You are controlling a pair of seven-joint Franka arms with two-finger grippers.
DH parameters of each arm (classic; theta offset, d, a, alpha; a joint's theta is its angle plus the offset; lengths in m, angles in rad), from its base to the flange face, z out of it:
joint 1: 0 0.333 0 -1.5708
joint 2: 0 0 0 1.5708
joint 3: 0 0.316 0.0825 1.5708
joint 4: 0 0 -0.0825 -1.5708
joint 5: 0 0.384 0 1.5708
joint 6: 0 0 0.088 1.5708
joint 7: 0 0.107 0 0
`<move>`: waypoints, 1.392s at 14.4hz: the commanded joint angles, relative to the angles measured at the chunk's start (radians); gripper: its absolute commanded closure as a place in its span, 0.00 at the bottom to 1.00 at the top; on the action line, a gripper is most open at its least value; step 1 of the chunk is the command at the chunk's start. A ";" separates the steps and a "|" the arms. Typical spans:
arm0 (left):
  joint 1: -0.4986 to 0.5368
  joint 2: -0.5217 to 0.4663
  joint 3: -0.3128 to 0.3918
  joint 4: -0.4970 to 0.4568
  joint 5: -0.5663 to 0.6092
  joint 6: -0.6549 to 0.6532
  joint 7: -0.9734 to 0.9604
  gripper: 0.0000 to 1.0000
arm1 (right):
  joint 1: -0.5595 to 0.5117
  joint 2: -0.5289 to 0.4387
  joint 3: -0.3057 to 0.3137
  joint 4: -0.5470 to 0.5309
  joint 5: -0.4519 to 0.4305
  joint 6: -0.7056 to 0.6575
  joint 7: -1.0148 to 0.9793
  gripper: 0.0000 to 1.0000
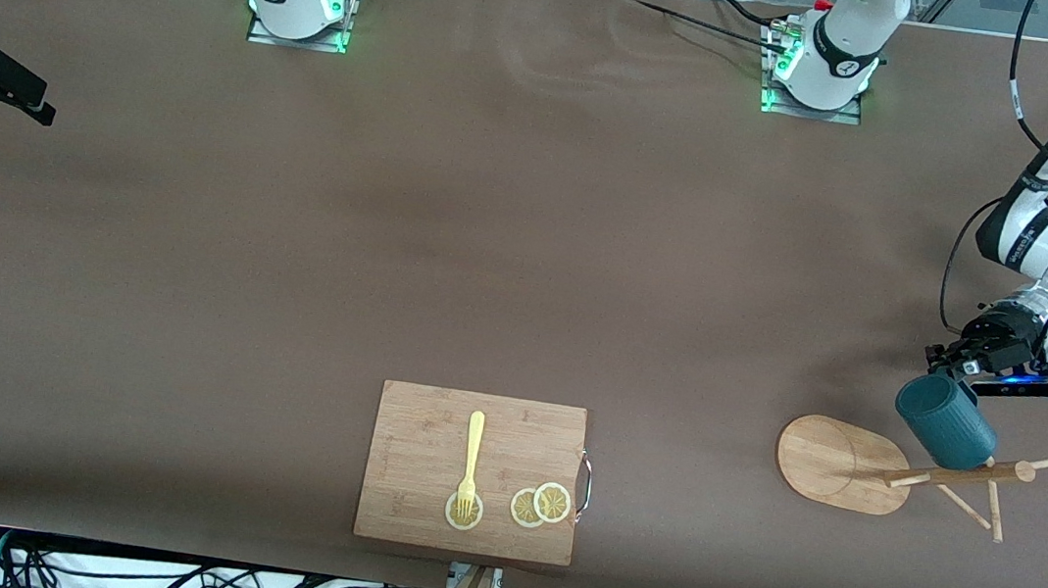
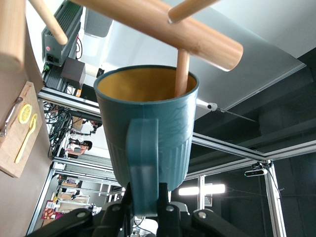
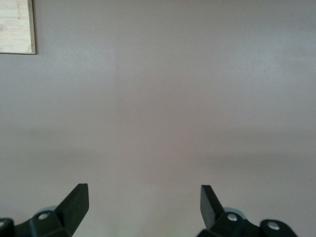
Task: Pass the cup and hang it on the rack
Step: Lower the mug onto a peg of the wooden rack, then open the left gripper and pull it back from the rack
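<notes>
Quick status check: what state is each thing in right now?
Cup: held by its handle, mouth at the rack's pegs, one peg inside it.
Rack: upright on the table, nothing hung yet.
Left gripper: jaws shut on the cup's handle, over the rack.
Right gripper: jaws open, empty, waiting at the right arm's end.
Fork: lying on the board, tines on a lemon slice.

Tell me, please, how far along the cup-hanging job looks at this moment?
Done: the pass, since the left gripper is shut on the cup by its handle, and the open right gripper waits over bare table. In hand: bringing the cup against the rack; a peg dips into its mouth. Left: releasing the cup.
</notes>
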State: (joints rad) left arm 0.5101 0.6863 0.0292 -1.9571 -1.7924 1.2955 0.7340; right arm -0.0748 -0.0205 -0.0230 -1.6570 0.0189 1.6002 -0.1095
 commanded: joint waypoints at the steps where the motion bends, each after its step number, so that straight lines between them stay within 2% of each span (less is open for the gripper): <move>1: 0.001 0.018 0.009 0.038 -0.019 -0.039 -0.011 0.64 | -0.002 0.005 0.003 0.020 0.015 -0.016 0.007 0.00; 2: 0.001 0.016 0.012 0.041 -0.012 -0.045 -0.010 0.50 | 0.000 0.005 0.003 0.020 0.015 -0.016 0.008 0.00; 5: -0.002 0.018 0.023 0.041 0.001 -0.078 -0.001 0.34 | -0.002 0.005 0.003 0.020 0.015 -0.016 0.007 0.00; 6: -0.002 0.015 0.024 0.041 0.025 -0.082 0.004 0.00 | -0.002 0.005 0.003 0.020 0.015 -0.016 0.007 0.00; 11: -0.001 -0.010 0.072 0.040 0.160 -0.088 0.015 0.00 | -0.002 0.005 0.003 0.020 0.015 -0.016 0.007 0.00; 17: -0.008 -0.145 0.090 0.044 0.517 -0.097 0.015 0.00 | -0.002 0.005 0.003 0.020 0.015 -0.016 0.007 0.00; 20: -0.044 -0.204 0.089 0.134 0.732 -0.094 -0.004 0.00 | -0.002 0.005 0.003 0.020 0.015 -0.016 0.007 0.00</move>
State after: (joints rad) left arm 0.5017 0.5343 0.1132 -1.8747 -1.1799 1.1962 0.7392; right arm -0.0745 -0.0205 -0.0223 -1.6570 0.0211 1.6002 -0.1095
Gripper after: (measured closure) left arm 0.000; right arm 0.000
